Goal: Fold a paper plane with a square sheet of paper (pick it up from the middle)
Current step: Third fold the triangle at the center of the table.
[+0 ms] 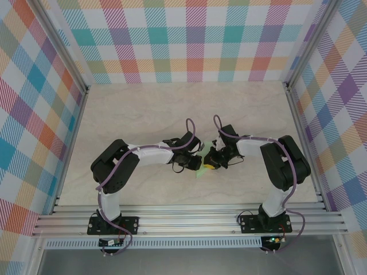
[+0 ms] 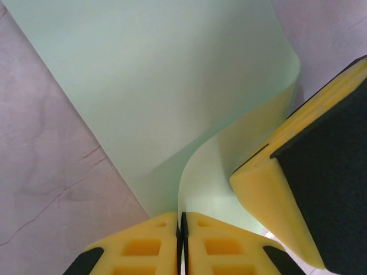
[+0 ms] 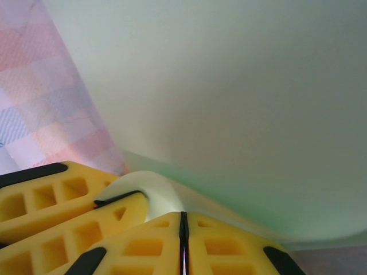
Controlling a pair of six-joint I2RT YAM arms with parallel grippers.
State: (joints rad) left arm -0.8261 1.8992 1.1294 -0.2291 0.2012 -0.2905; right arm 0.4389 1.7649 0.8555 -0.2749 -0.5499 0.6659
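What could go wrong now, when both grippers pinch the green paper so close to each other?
1. The left gripper and right gripper pinch the square sheet of paper almost side by side; pulling apart might tear the thin sheet, or the grippers could collide.
2. The sheet bows in a loose curve between them, so a crease may form crooked.
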